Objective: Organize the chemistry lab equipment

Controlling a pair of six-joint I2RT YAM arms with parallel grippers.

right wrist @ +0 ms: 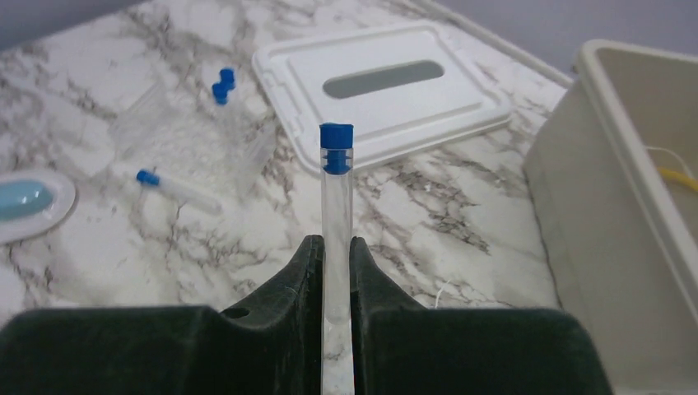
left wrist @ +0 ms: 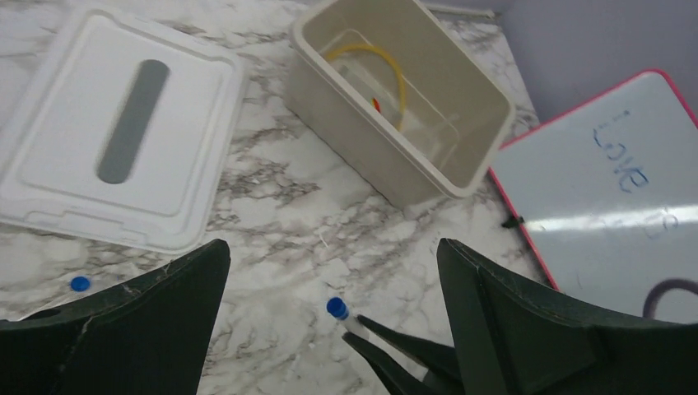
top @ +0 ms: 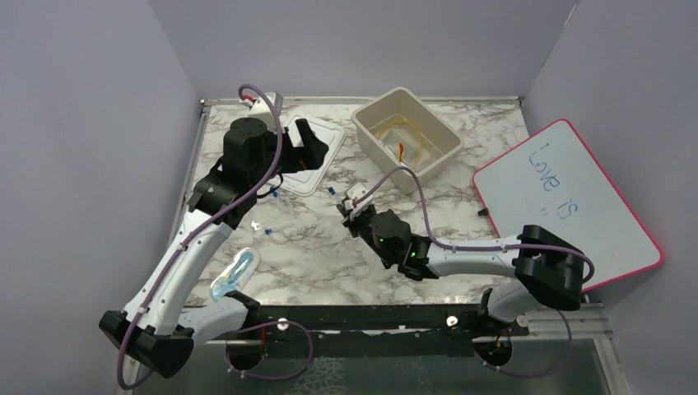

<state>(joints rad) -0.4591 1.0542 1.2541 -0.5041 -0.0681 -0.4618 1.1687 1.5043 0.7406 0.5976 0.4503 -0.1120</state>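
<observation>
The right pincer (right wrist: 336, 251) is clamped low on a blue-capped tube (right wrist: 336, 185) jutting far past its tips, so the slick tube may pivot or strike the wall of the bin (right wrist: 576, 206) ahead to its right, while the left pincer (left wrist: 329, 251) hangs wide open.

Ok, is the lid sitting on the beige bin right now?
No, the white lid lies flat on the table beside the open beige bin.
</observation>
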